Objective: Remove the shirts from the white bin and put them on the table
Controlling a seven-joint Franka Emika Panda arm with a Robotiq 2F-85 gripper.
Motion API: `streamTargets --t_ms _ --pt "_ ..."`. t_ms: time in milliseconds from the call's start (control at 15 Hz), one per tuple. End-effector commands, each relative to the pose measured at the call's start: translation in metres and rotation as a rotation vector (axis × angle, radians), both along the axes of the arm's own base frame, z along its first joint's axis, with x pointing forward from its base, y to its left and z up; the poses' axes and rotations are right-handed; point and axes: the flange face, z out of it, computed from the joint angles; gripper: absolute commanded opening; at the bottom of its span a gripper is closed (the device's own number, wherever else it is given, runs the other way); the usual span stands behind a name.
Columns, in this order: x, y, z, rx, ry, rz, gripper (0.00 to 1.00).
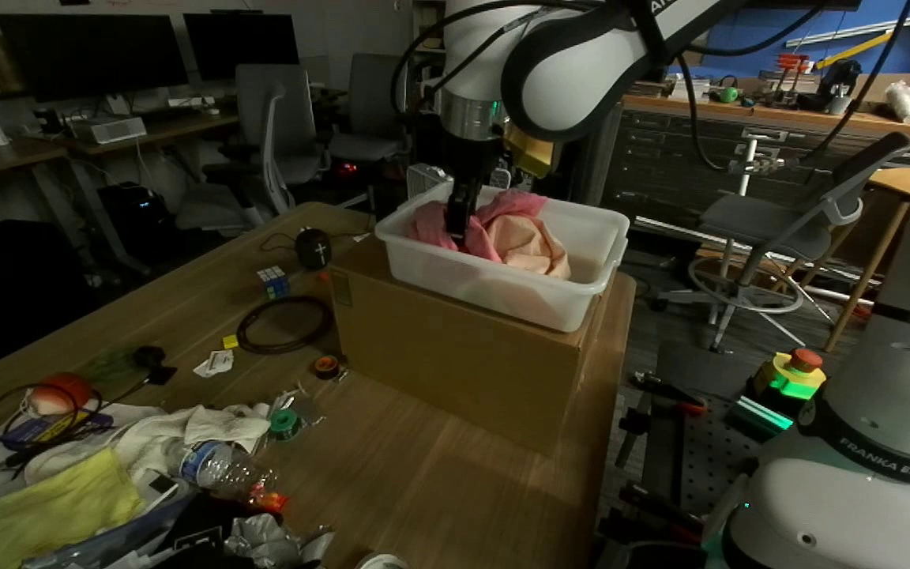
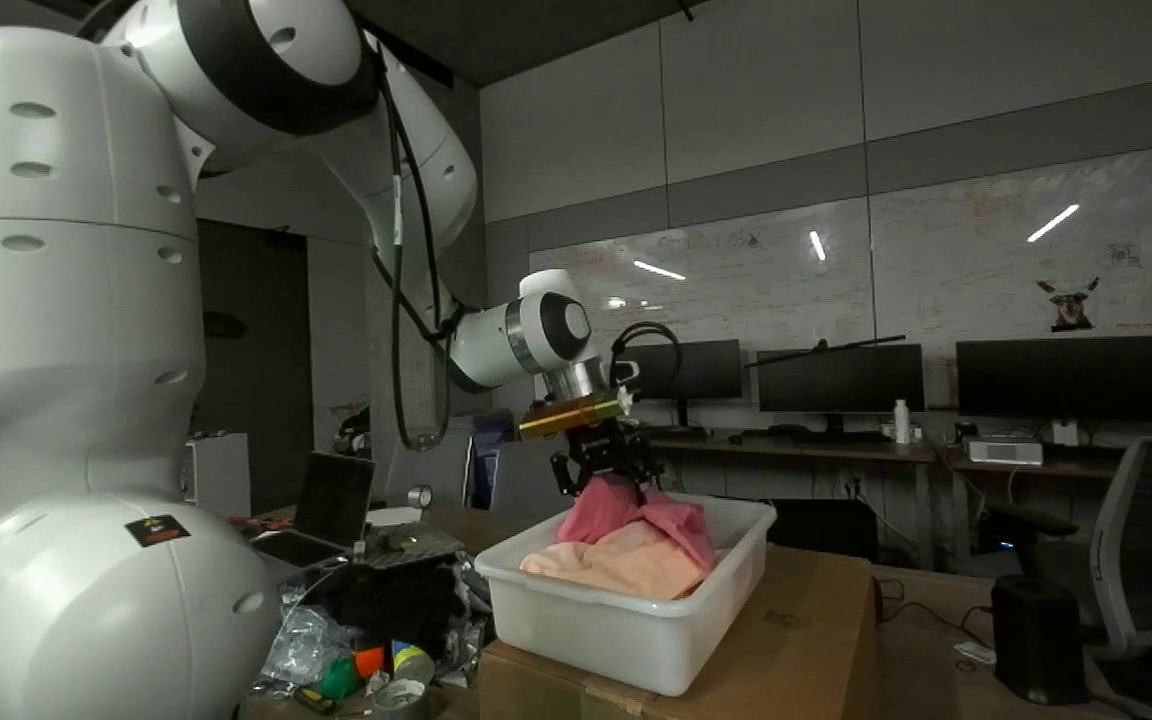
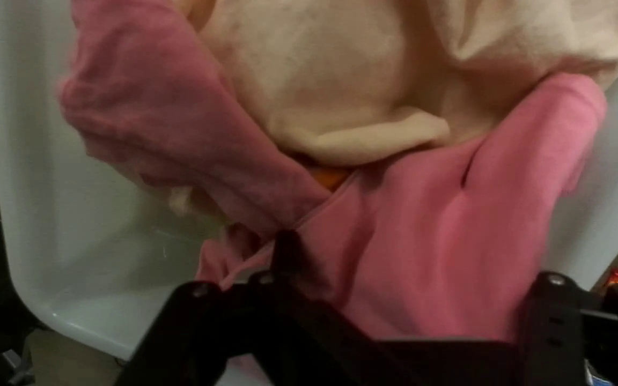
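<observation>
Pretty messy table [image 1: 439, 482], but the pink shirt [image 3: 443, 230] bunches against a peach shirt [image 3: 341, 69] inside the white bin [image 2: 586, 625], claw [image 1: 457, 224] closing on a pink fold, presumably to haul it out, with a cardboard box [image 1: 455, 356] under the bin, probably for easier reach.

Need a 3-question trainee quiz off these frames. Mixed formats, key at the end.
1. True or false: the white bin stands on a cardboard box.

2. Multiple choice: what colour is the cloth at the gripper?
A) white
B) pink
C) yellow

3. Short answer: in an exterior view, which puzzle lies on the table?

Key:
1. True.
2. B, the pink cloth.
3. A Rubik's cube.
</observation>
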Motion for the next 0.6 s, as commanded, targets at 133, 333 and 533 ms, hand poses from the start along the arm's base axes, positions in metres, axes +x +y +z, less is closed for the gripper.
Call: streamTargets --t_ms 133,333,533 --pt "0.004 -0.003 0.002 0.042 -0.013 -0.009 0.35" --pt "0.0 -0.003 0.006 0.07 -0.014 -0.048 0.13" --pt "-0.005 -0.001 0.013 0.096 -0.022 -0.1 0.0"
